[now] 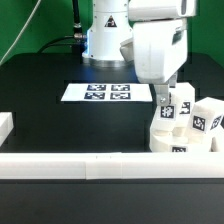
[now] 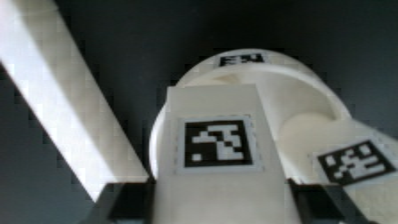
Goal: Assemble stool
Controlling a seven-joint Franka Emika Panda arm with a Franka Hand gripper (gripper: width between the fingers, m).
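The gripper [image 1: 170, 102] grasps a leg [image 2: 222, 140] upright over the seat [image 1: 176, 140], near the worktop's front-right corner. A slight tilt could jam it crooked in the seat.

Stool legs [image 1: 176, 112]: white matt plastic; table [image 1: 50, 120]: matt black.

The hand [image 1: 172, 97] grips a leg [image 1: 174, 108] standing on the seat [image 1: 178, 139].

Legs [image 1: 183, 112] on seat [image 1: 180, 140], behind rail [image 1: 100, 163].
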